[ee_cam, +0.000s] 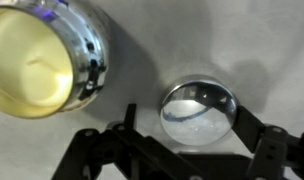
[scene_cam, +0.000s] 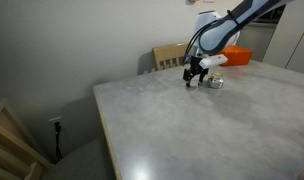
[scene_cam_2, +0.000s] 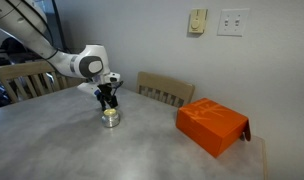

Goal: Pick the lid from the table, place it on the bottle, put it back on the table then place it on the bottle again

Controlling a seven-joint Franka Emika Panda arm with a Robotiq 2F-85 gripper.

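Note:
The lid, a small round silvery-clear cap, lies flat on the pale grey table. In the wrist view my gripper is open and low over it, one finger on each side. The right finger is at the lid's edge and the left finger stands a little off it. The bottle, a squat shiny silver metal jar with a pale open top, stands just beside the lid. It shows in both exterior views next to the gripper. The fingers hide the lid there.
An orange box lies on the table away from the bottle and also shows in an exterior view. A light wooden chair stands at the table's far edge. The table's near edge drops to the floor.

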